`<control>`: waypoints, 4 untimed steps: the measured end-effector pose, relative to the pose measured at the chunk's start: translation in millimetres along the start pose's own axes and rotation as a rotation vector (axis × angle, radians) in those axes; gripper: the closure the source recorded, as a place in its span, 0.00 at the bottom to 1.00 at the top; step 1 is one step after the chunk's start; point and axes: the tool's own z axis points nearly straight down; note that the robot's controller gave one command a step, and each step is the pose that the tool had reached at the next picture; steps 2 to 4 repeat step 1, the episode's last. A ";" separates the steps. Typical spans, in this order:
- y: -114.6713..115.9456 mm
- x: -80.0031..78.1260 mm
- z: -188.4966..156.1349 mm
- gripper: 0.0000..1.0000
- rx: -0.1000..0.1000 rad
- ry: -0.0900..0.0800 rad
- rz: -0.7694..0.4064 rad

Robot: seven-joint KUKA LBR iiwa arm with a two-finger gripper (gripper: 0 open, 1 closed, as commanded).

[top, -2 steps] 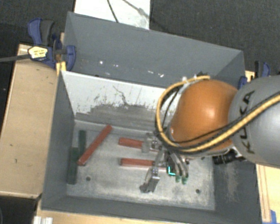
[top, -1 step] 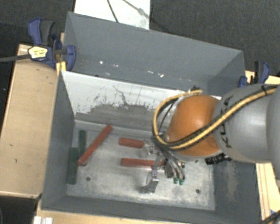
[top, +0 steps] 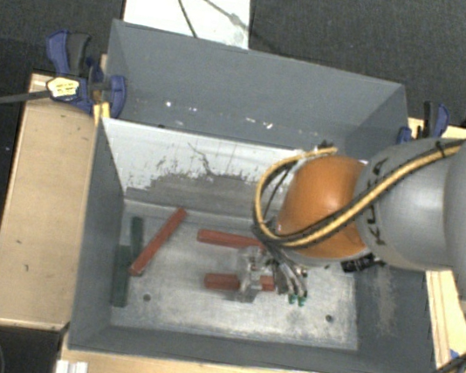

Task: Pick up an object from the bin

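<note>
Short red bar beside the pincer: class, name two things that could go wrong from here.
1. The pincer sits at the right end of the short red bar, not its middle; lifted there, the bar might tip and slip out.
2. The long red bar lies close by; the pincer may nudge it.

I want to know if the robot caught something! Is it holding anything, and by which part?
Cannot tell. The gripper is down at the right end of a short red stick lying on the bin floor.
</note>
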 end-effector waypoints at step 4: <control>54.0 27.8 -147.0 1.00 -0.002 -0.007 0.082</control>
